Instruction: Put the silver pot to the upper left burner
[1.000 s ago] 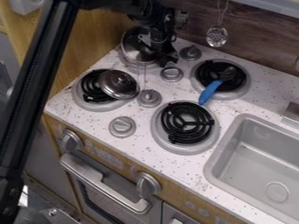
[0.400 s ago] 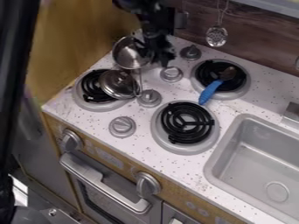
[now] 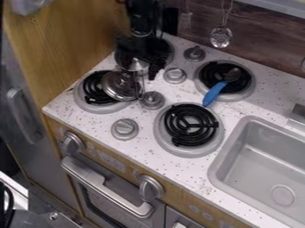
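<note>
- Gripper (image 3: 150,63) at the upper left burner (image 3: 170,51), partly hiding the pot (image 3: 136,66)
- Lid (image 3: 118,84) partly over the lower left burner (image 3: 89,103)
- Blue-handled spoon (image 3: 215,93) on the upper right burner (image 3: 248,91)

Setting: your view takes in a toy kitchen unit standing at a diagonal. Behind it you have a backsplash (image 3: 265,40) of dark brown wood grain; a pale grey ledge (image 3: 280,7) crosses the upper right. At left you note a yellowish wood side panel (image 3: 71,38), and beside it a grey door (image 3: 44,151) with a curved handle (image 3: 22,116). Countertop (image 3: 89,121): white, dark-speckled. Grey sink (image 3: 253,167) set in at right. Wood-toned front below; oven door (image 3: 116,200) with silver bar handle (image 3: 98,181). Light: soft, pale sheen along the bar.
</note>
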Available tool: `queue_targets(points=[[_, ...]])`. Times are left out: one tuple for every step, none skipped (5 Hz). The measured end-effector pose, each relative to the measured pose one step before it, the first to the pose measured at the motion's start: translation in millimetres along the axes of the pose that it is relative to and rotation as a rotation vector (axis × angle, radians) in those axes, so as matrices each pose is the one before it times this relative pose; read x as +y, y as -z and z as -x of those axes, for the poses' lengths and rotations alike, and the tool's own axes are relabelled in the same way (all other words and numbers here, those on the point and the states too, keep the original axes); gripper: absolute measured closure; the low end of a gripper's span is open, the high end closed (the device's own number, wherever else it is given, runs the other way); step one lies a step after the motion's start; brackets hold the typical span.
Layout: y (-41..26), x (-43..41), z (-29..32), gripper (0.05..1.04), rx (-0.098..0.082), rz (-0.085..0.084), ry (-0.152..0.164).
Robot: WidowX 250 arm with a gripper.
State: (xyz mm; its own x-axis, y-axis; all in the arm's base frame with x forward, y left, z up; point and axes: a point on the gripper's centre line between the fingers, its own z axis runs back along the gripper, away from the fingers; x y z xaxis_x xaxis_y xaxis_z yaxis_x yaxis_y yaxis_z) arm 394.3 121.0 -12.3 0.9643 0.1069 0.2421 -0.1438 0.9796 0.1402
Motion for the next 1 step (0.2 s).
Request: queue_targets(points=[[1.77,-3.68,12.87,0.086,0.0102,-0.0059,-0.0061]])
